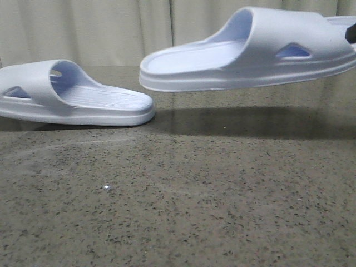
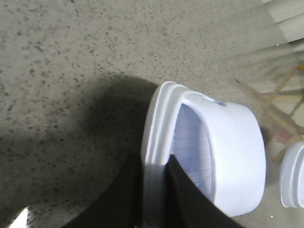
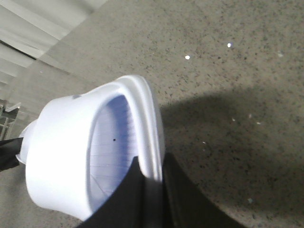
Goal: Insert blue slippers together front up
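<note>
Two pale blue-white foam slippers show in the front view. One slipper [image 1: 78, 100] lies low at the left, toe pointing left, close to the tabletop. The other slipper [image 1: 256, 50] hangs in the air at the upper right, toe pointing right. My left gripper [image 2: 154, 159] is shut on the sole edge of the left slipper [image 2: 232, 142]; it is out of the front view. My right gripper [image 3: 151, 161] is shut on the sole edge of the raised slipper [image 3: 61, 142]. A dark part of the right gripper [image 1: 351, 33] shows at the front view's right edge.
The table [image 1: 183, 206] is dark speckled stone. A pale curtain [image 1: 111, 28] hangs behind it. In the left wrist view the other slipper [image 2: 292, 183] shows at the edge, and a wooden frame [image 2: 280, 90] stands beyond the table.
</note>
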`<state>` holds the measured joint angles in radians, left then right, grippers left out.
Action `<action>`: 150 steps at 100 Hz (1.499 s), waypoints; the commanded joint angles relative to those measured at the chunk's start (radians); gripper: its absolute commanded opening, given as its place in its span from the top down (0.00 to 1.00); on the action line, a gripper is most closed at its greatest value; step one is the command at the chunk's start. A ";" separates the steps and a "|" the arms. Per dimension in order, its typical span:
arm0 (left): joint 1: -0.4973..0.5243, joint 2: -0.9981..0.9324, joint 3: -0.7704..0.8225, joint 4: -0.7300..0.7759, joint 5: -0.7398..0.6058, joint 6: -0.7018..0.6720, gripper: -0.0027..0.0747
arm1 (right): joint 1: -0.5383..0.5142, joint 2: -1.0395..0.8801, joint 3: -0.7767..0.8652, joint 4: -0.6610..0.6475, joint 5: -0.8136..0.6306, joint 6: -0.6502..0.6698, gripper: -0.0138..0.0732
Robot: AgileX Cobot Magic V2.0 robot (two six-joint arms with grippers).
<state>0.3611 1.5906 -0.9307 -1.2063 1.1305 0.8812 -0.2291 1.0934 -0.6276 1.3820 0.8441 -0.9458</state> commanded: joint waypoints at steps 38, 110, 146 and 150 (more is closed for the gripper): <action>-0.010 -0.038 -0.028 -0.170 0.135 0.032 0.95 | -0.009 0.051 -0.031 0.198 0.057 -0.146 0.96; -0.075 -0.037 -0.028 -0.189 0.135 0.033 0.95 | 0.060 0.437 -0.195 0.298 0.265 -0.320 0.96; -0.080 -0.037 -0.028 -0.234 0.137 0.033 0.94 | 0.237 0.602 -0.343 0.305 0.265 -0.330 0.96; -0.085 -0.037 -0.028 -0.234 0.137 0.033 0.94 | 0.263 0.627 -0.366 0.312 0.270 -0.330 0.96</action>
<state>0.2904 1.5906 -0.9307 -1.3424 1.1701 0.9142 -0.0127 1.7151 -0.9311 1.6385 1.0339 -1.2574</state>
